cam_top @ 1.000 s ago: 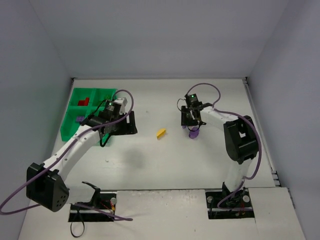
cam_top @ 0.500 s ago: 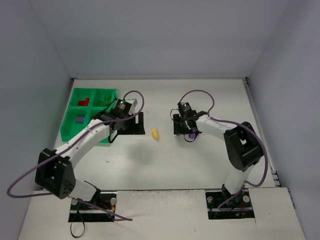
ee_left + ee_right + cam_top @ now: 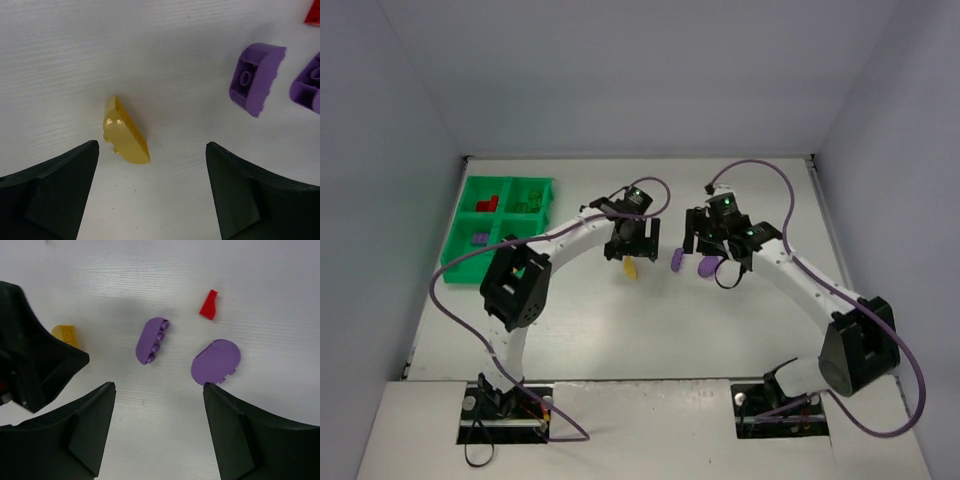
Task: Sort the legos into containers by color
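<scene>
Green tray point(image 3: 460, 268) at the far left of the counter point(image 3: 620, 330): red legos point(image 3: 488, 204) in its far-left compartment, green legos point(image 3: 530, 204) far-right, a purple lego point(image 3: 478, 238) near-left; left jaws open, straddling a yellow lego point(image 3: 125, 134) mid-counter without touching; right jaws open, empty, above two purple legos point(image 3: 152, 340) just right of it, a red lego point(image 3: 208, 305) beside them.

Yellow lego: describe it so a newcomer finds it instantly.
Start at the green tray on the far left of the table, then look right toward the middle. The yellow lego lies there, a small curved wedge. Its neighbours to the right, two purple legos, are rounded.
</scene>
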You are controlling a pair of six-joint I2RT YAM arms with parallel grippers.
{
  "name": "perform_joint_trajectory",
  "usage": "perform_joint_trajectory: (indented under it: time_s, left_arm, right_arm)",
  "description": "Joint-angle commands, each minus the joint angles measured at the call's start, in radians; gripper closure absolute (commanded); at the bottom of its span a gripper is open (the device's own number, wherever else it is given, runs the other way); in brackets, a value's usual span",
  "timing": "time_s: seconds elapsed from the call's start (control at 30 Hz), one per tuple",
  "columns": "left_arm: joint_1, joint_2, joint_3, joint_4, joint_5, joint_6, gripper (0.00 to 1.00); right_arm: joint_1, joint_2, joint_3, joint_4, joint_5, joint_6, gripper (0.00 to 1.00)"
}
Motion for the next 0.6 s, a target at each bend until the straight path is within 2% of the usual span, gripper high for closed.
perform_joint_trajectory:
  time_s: [0.0, 0.1, 0.17, 0.2, 0.23, 0.27, 0.3, 0.33, 0.37, 0.4, 0.5, 0.57]
  left_arm:
    - [-0.016, 0.022, 0.053, -0.107, -0.078, -0.058, 0.18]
    - [-0.016, 0.036, 0.025, -0.104, -0.102, -0.064, 0.19]
    - [-0.016, 0.045, 0.014, -0.103, -0.119, -0.063, 0.24]
    - [-0.016, 0.052, 0.011, -0.103, -0.119, -0.063, 0.31]
    - [-0.016, 0.058, 0.008, -0.104, -0.119, -0.063, 0.46]
    - [-0.016, 0.056, 0.002, -0.096, -0.119, -0.063, 0.54]
    - [-0.018, 0.052, -0.002, -0.096, -0.124, -0.063, 0.68]
    - [-0.018, 0.030, -0.005, -0.099, -0.150, -0.064, 0.91]
    - [-0.016, 0.015, -0.006, -0.109, -0.165, -0.054, 0.97]
    - [-0.016, -0.005, -0.001, -0.121, -0.185, -0.046, 1.00]
    - [0.005, -0.133, 0.007, -0.182, -0.279, 0.004, 1.00]
    - [0.059, -0.197, -0.022, -0.211, -0.314, 0.041, 1.00]
  right_arm:
    - [-0.048, -0.105, -0.036, -0.048, 0.040, -0.015, 0.32]
    - [-0.109, -0.173, -0.073, -0.058, 0.015, -0.029, 0.32]
    - [-0.149, -0.211, -0.094, -0.065, 0.004, -0.040, 0.32]
    - [-0.157, -0.220, -0.102, -0.065, 0.006, -0.046, 0.32]
    - [-0.163, -0.226, -0.105, -0.066, 0.004, -0.054, 0.32]
    - [-0.168, -0.236, -0.113, -0.068, 0.004, -0.054, 0.32]
    - [-0.168, -0.237, -0.114, -0.069, 0.004, -0.057, 0.32]
    - [-0.169, -0.237, -0.116, -0.071, 0.004, -0.060, 0.32]
    - [-0.169, -0.239, -0.119, -0.071, 0.004, -0.060, 0.32]
    - [-0.169, -0.237, -0.119, -0.071, 0.004, -0.060, 0.32]
    - [-0.171, -0.240, -0.122, -0.071, -0.024, -0.063, 0.33]
    - [-0.171, -0.243, -0.120, -0.071, -0.028, -0.067, 0.33]
